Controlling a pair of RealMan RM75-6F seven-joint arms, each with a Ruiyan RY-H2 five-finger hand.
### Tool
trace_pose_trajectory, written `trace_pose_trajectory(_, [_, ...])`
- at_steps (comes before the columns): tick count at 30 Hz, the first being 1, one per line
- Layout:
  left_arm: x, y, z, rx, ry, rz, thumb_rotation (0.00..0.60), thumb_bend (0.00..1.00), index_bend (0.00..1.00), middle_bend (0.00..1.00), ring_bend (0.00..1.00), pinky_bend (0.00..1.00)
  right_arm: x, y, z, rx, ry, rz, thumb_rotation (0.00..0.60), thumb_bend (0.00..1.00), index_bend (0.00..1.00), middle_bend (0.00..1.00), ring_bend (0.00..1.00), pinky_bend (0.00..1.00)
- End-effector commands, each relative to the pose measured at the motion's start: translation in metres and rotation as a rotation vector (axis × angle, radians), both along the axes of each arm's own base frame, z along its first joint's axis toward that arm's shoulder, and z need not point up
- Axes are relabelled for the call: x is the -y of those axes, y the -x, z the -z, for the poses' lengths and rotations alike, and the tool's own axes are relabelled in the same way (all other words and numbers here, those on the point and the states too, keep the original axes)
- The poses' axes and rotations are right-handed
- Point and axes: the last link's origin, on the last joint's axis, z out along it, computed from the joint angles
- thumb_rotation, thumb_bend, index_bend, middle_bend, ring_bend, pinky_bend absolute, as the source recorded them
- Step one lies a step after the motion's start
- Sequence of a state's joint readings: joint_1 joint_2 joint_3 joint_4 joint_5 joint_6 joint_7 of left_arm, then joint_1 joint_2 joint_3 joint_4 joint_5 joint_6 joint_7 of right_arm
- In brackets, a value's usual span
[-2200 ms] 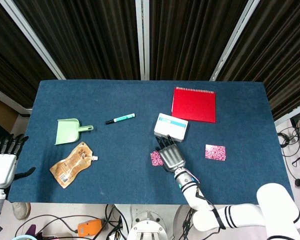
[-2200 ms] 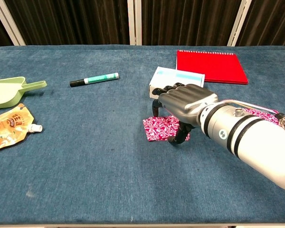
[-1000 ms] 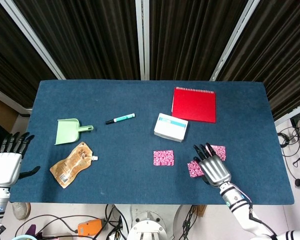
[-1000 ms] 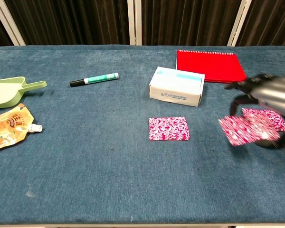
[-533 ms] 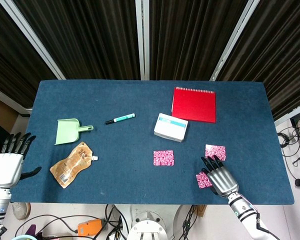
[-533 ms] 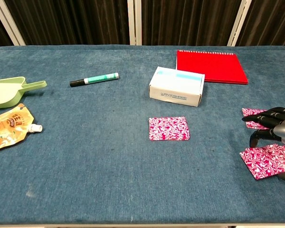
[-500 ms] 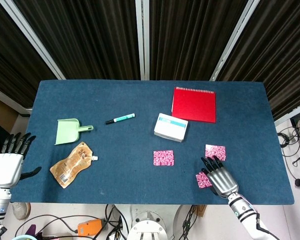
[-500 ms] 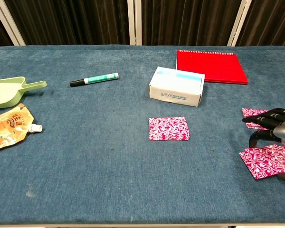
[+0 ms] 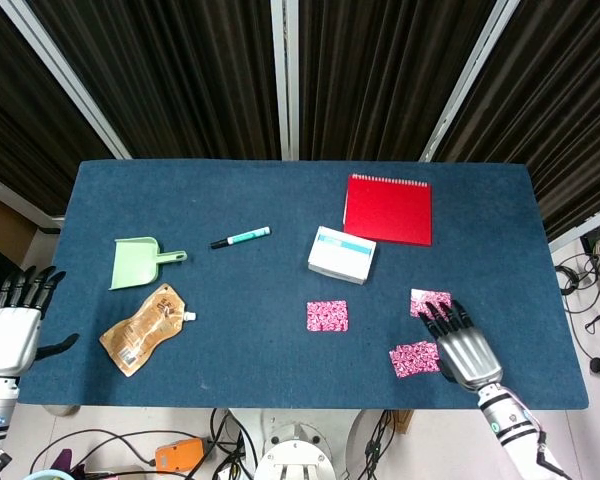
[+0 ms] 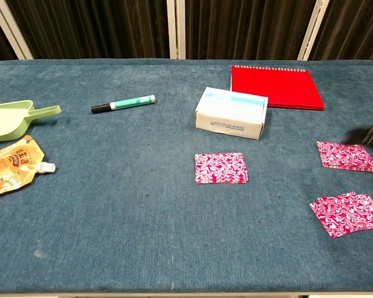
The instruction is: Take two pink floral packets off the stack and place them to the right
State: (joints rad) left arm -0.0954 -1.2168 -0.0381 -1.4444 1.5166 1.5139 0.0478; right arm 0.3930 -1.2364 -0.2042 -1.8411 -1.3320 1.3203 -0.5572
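Three pink floral packets lie flat on the blue table (image 9: 160, 190). One packet (image 9: 327, 315) sits in the middle, near the front of a white box (image 9: 341, 254). A second packet (image 10: 344, 155) lies well to the right of it, and a third (image 10: 348, 213) lies nearer the front edge, tilted a little, apart from the second.

The right hand (image 9: 466, 347) hovers at the right front of the table, fingers spread and holding nothing. In the head view it sits just beside the third packet and partly covers the second packet's near edge; whether it touches either cannot be told. In the chest view only a dark blur shows at the right border.

The left hand (image 9: 12, 328) hangs off the table's left front corner, fingers apart and empty.

Behind the box lies a red notebook (image 9: 388, 209). On the left side are a black-capped green marker (image 9: 240, 237), a green dustpan (image 9: 140, 262) and a brown pouch (image 9: 144, 328) with a white spout.
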Motion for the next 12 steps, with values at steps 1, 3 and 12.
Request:
trace_pose_trajectory(1, [0.002, 0.004, 0.000, 0.014, -0.008, -0.017, 0.600, 0.04, 0.11, 0.08, 0.00, 0.00, 0.019, 0.005, -0.058, 0.144, 0.229, 0.041, 0.600, 0.50, 0.08, 0.05, 0.00, 0.00])
trace_pose_trajectory(3, [0.004, 0.007, 0.000, 0.021, -0.011, -0.030, 0.600, 0.04, 0.11, 0.08, 0.00, 0.00, 0.018, 0.013, -0.079, 0.208, 0.301, 0.067, 0.600, 0.49, 0.05, 0.05, 0.00, 0.00])
trace_pose_trajectory(12, [0.014, 0.018, 0.005, 0.048, -0.021, -0.084, 0.600, 0.04, 0.11, 0.08, 0.00, 0.00, -0.017, 0.051, -0.116, 0.337, 0.433, 0.134, 0.600, 0.42, 0.00, 0.03, 0.00, 0.00])
